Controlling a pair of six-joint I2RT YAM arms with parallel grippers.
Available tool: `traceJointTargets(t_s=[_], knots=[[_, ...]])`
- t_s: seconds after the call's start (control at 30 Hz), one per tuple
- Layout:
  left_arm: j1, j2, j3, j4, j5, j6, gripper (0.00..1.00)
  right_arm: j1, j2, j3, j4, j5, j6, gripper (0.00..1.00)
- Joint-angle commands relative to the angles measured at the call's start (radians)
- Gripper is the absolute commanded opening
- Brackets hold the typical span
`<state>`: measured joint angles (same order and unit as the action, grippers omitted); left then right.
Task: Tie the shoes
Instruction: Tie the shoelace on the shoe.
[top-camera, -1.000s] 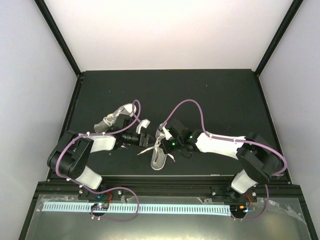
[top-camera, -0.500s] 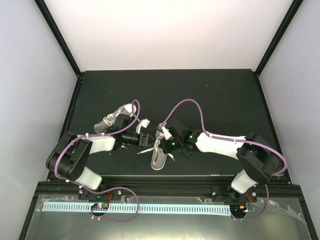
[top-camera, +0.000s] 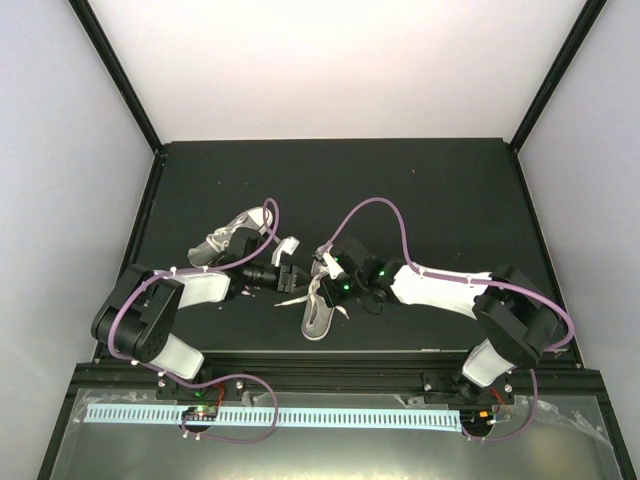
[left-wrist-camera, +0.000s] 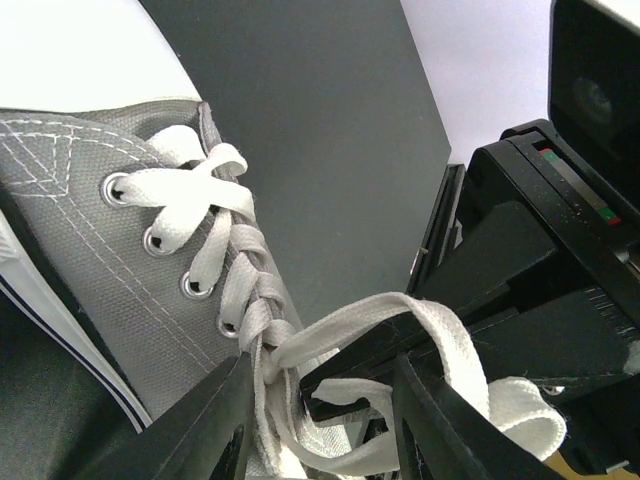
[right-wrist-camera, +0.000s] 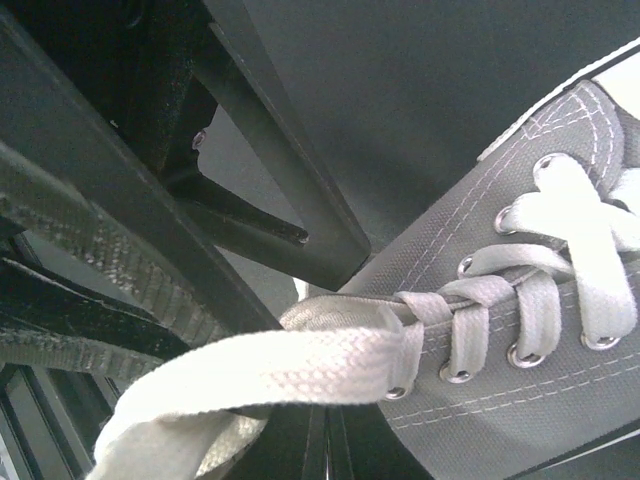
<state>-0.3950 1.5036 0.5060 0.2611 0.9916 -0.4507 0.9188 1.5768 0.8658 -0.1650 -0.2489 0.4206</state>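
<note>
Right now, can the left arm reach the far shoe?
Probably yes: the far shoe lies free beside the left arm, nothing between. Its jaws stand around a lace of the near shoe, though.

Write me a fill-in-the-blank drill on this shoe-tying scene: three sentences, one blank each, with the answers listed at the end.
On the centre shoe the laces are ___. The right gripper is ___ on a lace end. The other shoe lies nearer the ___ arm than the opposite arm.
Missing words: white; shut; left.
</note>
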Motion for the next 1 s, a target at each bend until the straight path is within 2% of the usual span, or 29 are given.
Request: traceJointTargets(t_s=[0.0,0.23,0.47,0.97], knots=[[-0.011,0.020,0.001,0.042,0.048,-0.014,0.42,0.005,0.008,0.019,0.045,-0.016,-0.013,0.02],[-0.016,0.022,-0.003,0.056,0.018,-0.049,0.46,0.005,0.006,0.008,0.050,-0.018,-0.007,0.02],[-0.018,0.029,-0.016,0.112,-0.002,-0.113,0.42,0.005,-0.013,-0.010,0.055,-0.012,-0.002,0.02],[-0.049,0.046,-0.045,0.080,0.043,-0.072,0.40,0.005,-0.010,-0.002,0.051,0.012,0.001,0.02]])
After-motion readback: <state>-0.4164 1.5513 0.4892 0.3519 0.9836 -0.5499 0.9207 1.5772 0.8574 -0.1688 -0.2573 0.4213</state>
